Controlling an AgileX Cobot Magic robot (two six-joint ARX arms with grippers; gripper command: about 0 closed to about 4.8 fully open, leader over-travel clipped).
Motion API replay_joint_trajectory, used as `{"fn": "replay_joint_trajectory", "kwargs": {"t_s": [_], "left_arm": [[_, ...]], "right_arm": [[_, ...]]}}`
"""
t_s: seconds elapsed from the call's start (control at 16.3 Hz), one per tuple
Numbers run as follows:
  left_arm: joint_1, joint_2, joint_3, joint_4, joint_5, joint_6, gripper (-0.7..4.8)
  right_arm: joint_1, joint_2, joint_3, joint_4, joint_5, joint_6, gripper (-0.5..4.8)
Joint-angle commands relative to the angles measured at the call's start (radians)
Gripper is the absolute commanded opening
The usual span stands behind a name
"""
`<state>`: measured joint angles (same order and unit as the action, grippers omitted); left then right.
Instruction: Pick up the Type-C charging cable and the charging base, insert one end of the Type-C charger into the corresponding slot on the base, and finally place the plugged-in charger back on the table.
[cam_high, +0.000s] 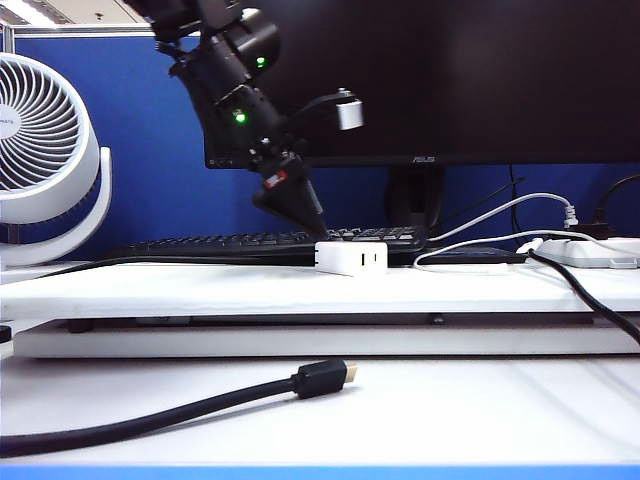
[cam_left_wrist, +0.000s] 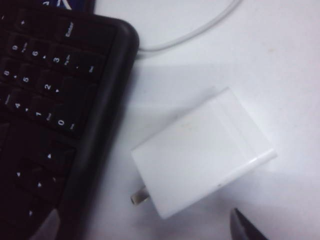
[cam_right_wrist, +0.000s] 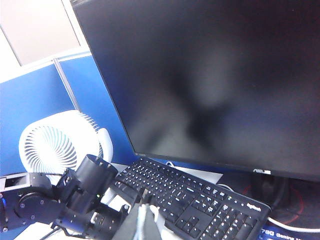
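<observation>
The charging base (cam_high: 350, 258) is a small white block lying on the raised slab of the table (cam_high: 200, 290), in front of the keyboard. My left gripper (cam_high: 314, 228) hangs just above its left end. In the left wrist view the charging base (cam_left_wrist: 200, 160) lies flat, its metal prongs pointing toward the keyboard, and my left gripper (cam_left_wrist: 145, 234) is open with nothing between its fingertips (cam_left_wrist: 247, 227). The thin white Type-C charging cable (cam_high: 480, 238) lies on the slab to the right of the base. My right gripper (cam_right_wrist: 142, 225) is shut and empty, held high facing the monitor.
A black keyboard (cam_high: 230, 243) and a monitor (cam_high: 450, 80) stand behind the base. A white fan (cam_high: 40, 160) is at the left and a white power strip (cam_high: 600, 250) at the right. A thick black cable (cam_high: 200, 405) lies across the front. A white cable (cam_left_wrist: 200, 31) passes the keyboard (cam_left_wrist: 45, 125) corner.
</observation>
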<state>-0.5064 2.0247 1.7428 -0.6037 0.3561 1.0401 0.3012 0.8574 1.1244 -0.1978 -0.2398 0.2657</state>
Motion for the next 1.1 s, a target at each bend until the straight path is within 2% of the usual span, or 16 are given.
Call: {"fn": "replay_joint_trajectory", "kwargs": {"t_s": [0.06, 0.37, 0.43, 0.55, 0.61, 0.68, 0.74, 0.86, 0.98, 1.1], "left_arm": [[-0.011, 0.002, 0.001, 0.014, 0.109, 0.026, 4.79], [-0.018, 0.061, 0.0, -0.005, 0.085, 0.026, 4.79], [-0.018, 0.07, 0.0, -0.002, 0.085, 0.026, 4.53], [-0.018, 0.076, 0.0, -0.001, 0.082, 0.026, 3.69], [-0.019, 0.076, 0.0, -0.001, 0.082, 0.025, 3.62], [-0.029, 0.076, 0.0, -0.005, 0.082, 0.005, 3.0], [-0.034, 0.076, 0.0, -0.009, 0.083, -0.048, 2.72], [-0.05, 0.072, 0.001, -0.05, 0.075, -0.114, 2.72], [-0.068, 0.061, 0.002, -0.092, 0.008, -0.113, 2.76], [-0.09, 0.037, 0.002, -0.085, -0.024, -0.077, 4.31]], "right_arm": [[0.0, 0.0, 0.004, 0.05, -0.002, 0.003, -0.01], [0.0, 0.0, 0.004, 0.053, -0.003, 0.003, -0.01], [0.0, 0.0, 0.004, 0.053, -0.003, 0.003, -0.01], [0.0, 0.0, 0.004, 0.053, -0.003, 0.003, -0.01], [0.0, 0.0, 0.004, 0.053, -0.003, 0.003, -0.01], [0.0, 0.0, 0.004, 0.053, -0.003, 0.003, -0.01], [0.0, 0.0, 0.004, 0.053, -0.003, 0.003, -0.01], [0.0, 0.0, 0.004, 0.053, -0.003, 0.003, -0.01], [0.0, 0.0, 0.004, 0.053, -0.003, 0.003, -0.01], [0.0, -0.001, 0.004, 0.053, -0.007, 0.003, -0.01]]}}
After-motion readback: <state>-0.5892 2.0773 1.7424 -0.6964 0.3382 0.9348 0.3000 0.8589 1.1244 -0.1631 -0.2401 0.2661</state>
